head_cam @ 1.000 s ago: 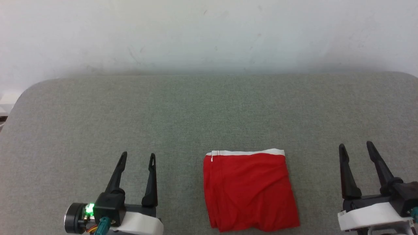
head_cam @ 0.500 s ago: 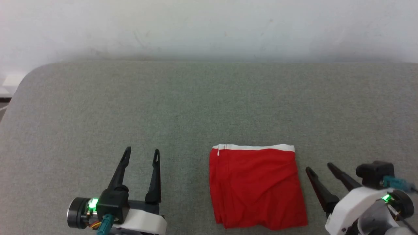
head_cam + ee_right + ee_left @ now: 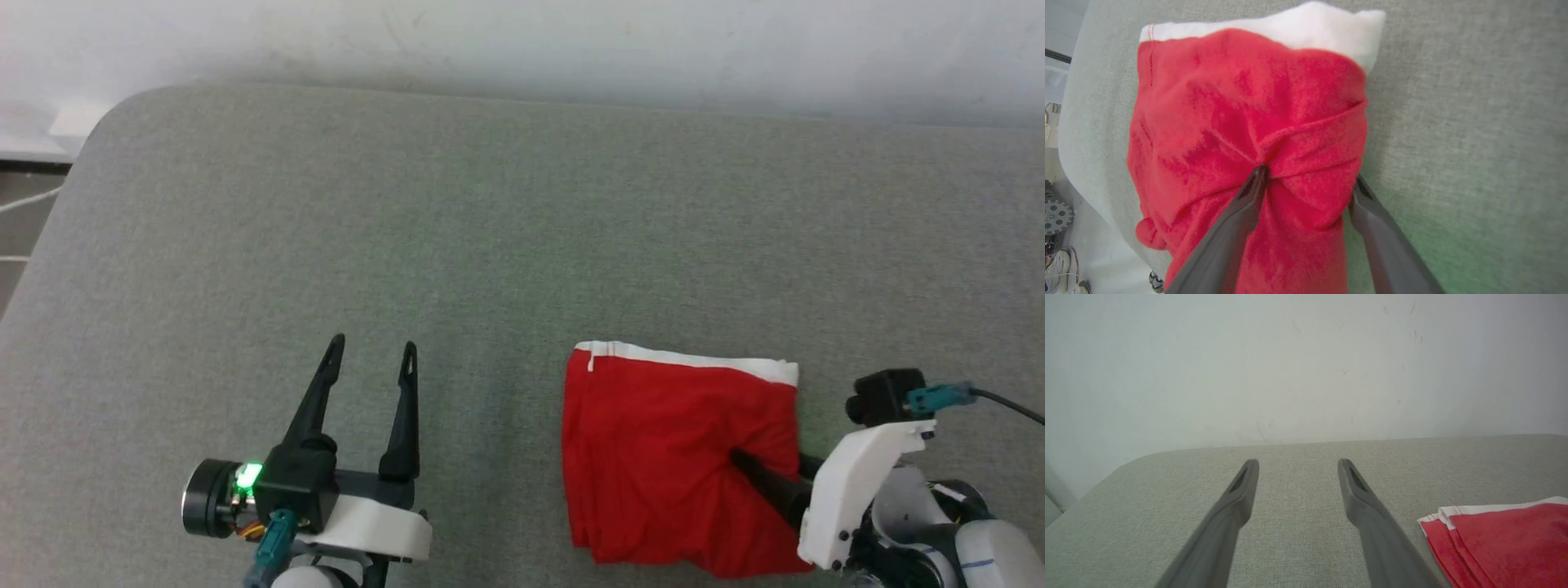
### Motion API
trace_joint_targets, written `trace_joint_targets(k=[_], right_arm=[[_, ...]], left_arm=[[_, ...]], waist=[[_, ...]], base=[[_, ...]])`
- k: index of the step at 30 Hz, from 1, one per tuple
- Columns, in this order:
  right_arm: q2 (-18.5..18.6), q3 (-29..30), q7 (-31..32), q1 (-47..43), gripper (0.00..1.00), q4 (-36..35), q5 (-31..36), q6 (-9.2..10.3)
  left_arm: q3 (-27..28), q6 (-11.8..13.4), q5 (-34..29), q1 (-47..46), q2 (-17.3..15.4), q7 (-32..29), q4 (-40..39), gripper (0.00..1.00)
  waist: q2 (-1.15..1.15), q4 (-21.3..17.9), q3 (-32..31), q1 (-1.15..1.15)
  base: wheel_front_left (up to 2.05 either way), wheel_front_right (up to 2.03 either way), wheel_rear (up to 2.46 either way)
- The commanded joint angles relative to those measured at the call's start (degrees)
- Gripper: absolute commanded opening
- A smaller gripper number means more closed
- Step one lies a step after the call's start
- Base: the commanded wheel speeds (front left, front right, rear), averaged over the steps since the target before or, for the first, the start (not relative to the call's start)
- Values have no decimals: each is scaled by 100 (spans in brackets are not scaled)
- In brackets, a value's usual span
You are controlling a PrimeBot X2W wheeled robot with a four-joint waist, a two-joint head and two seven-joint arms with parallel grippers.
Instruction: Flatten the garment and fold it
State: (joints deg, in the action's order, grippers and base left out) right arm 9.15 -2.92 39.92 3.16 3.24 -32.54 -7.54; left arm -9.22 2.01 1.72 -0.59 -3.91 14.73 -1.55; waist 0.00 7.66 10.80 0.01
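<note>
Your right gripper [image 3: 1309, 176] straddled, jaws apart, the right edge of the folded, thin red shorts [image 3: 653, 457] on the grey padded surface [image 3: 490, 245]. Pinching that bunched ridge risked dragging your layers askew.

In the head view, one finger of the right claw [image 3: 767, 459] lies across the red shorts [image 3: 669, 457]. The other finger is almost wholly hidden behind the shorts' right edge and the white wrist housing [image 3: 849, 482]. In the right wrist view the shorts are cut off at the bottom edge. Whether the right-hand finger's tip sits under the cloth or just beside it cannot be told. In the left wrist view the shorts run off the right and bottom edges, and the left claw [image 3: 1298, 461] blurs toward the bottom. Past the edge of the surface [image 3: 1453, 122], a toothed disc [image 3: 1057, 212] and a shoe [image 3: 1059, 261] are cropped by the picture's left edge.
</note>
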Motion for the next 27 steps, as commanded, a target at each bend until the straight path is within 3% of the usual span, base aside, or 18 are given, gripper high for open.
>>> trace_joint_targets(k=[1,5,6,7,8,14,19,27], right_arm=[[-34,-52,69,88,100,153,109,5],[-76,-181,92,125,100,405,238,5],[-99,-234,107,130,92,484,238,5],[-120,-269,101,141,39,554,230,5],[-135,-295,74,158,0,612,228,5],[172,-692,-337,377,0,669,513,5],[804,-1375,-556,788,0,397,1067,5],[2039,-2148,-193,1670,0,-115,1450,5]], left_arm=[[-16,-2,-55,-127,19,27,2,100],[-29,5,-54,-155,27,27,2,100],[-33,8,-54,-159,29,27,4,100],[-36,11,-54,-161,31,27,5,100],[-37,17,-56,-162,32,27,9,100],[-55,12,-57,-107,38,27,19,100],[-104,-5,-48,-18,45,27,0,100],[-414,-72,-26,-282,76,27,-30,100]], waist=[[0,142,117,-1],[0,200,154,-1],[0,212,155,-1],[0,218,153,-1],[0,219,149,-1],[0,42,-6,-1],[0,-467,-136,-1],[0,-1455,159,-1]], base=[[0,0,0],[0,0,0],[0,0,0],[0,0,0],[0,0,0],[0,0,0],[0,0,0],[0,0,0]])
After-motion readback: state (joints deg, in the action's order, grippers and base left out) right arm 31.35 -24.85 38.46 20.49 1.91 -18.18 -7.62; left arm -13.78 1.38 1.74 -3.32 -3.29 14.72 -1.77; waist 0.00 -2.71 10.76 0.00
